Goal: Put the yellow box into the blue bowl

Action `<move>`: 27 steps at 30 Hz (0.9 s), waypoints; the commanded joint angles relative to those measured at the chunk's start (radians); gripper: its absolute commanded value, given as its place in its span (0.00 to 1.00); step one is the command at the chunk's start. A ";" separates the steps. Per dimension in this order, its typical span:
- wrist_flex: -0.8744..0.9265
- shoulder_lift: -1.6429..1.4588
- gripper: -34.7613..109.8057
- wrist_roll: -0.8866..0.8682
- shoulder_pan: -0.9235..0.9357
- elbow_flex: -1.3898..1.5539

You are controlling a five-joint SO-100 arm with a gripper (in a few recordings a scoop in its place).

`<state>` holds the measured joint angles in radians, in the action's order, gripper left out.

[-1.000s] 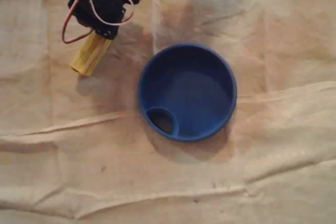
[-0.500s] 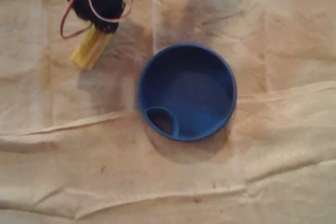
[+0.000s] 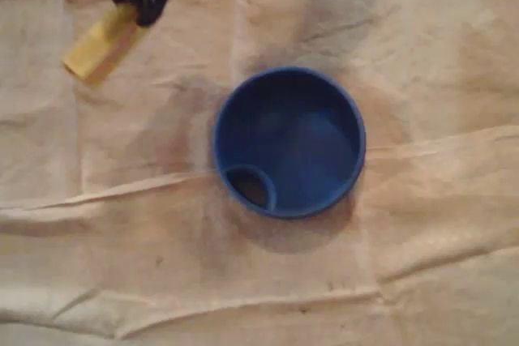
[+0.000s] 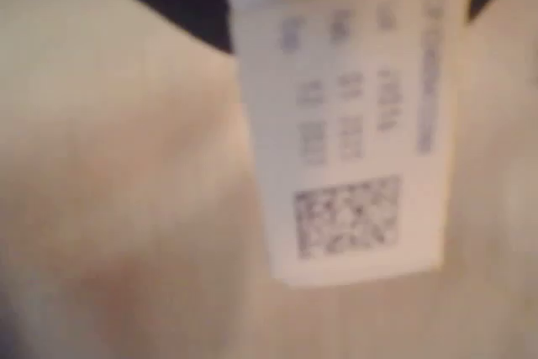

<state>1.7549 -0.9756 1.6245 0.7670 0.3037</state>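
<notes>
Yellow box (image 3: 96,48): long slab, one face carrying a white label (image 4: 349,140) with a blurred square code. Pincer (image 3: 134,7) is clamped on its upper end. In the overhead view the box sticks out at 7 o'clock.

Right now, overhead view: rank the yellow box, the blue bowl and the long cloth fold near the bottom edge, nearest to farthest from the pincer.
1. yellow box: upper left, held in the pincer.
2. blue bowl: centre, down and right of the pincer.
3. cloth fold: along the bottom, farthest.
</notes>
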 commanded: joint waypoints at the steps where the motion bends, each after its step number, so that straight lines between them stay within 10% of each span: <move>1: 0.003 -0.144 0.24 -0.021 -0.002 -0.031; 27: 0.002 -0.077 0.24 -0.354 -0.531 -0.031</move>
<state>1.7549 -0.9971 1.2931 0.2700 0.3037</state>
